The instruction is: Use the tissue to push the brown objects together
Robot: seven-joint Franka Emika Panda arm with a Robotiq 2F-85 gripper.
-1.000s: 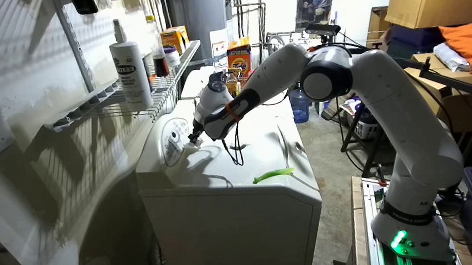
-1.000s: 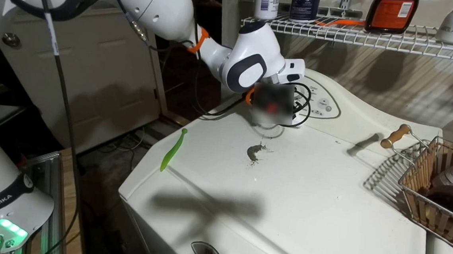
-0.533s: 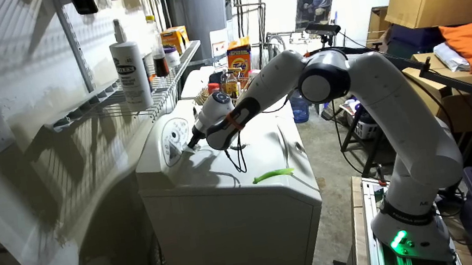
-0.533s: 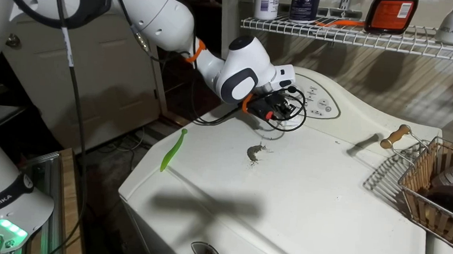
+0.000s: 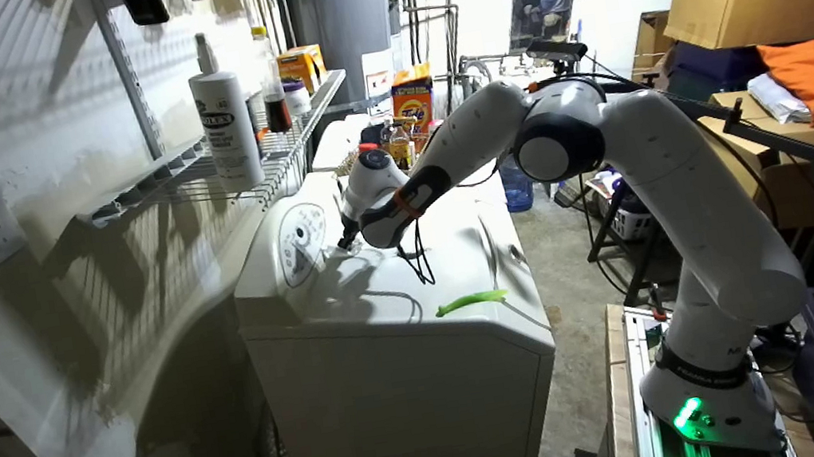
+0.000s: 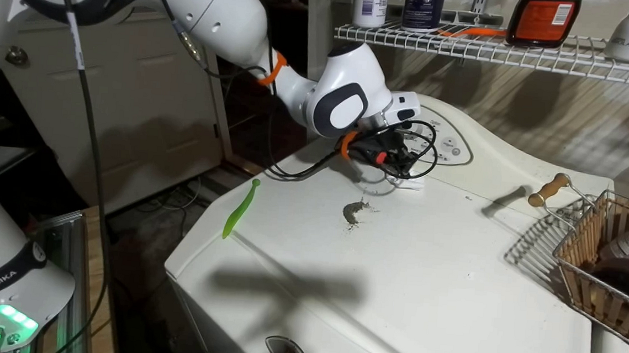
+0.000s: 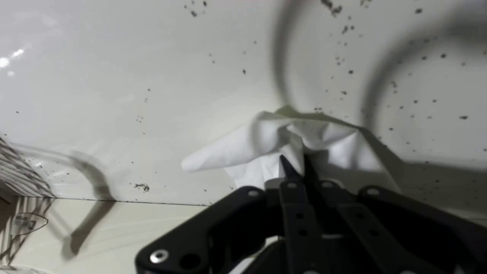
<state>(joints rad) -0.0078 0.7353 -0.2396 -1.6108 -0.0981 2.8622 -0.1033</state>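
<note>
My gripper [image 7: 299,164] is shut on the crumpled white tissue [image 7: 243,148], which spreads out on both sides of the fingertips. In an exterior view the gripper [image 6: 403,170] points down by the control panel, with the tissue [image 6: 412,183] under it at the lid surface; I cannot tell how firmly it touches. The brown objects [image 6: 352,211] show there as a small curved heap of brown crumbs, in front of the gripper and apart from the tissue. In the wrist view loose dark crumbs [image 7: 344,28] are scattered beyond the tissue; the heap is mostly out of that view.
The white machine top [image 6: 424,273] has a raised control panel [image 6: 445,141] behind the gripper. A green soft strip [image 6: 241,209] lies at its edge. A wire basket [image 6: 569,261] with bottles stands at the side. A wire shelf [image 6: 484,51] with bottles hangs above.
The gripper dips and moves toward the control panel edge, then comes back a little away from it, with the tissue still held. The brown heap and green strip have not moved.
</note>
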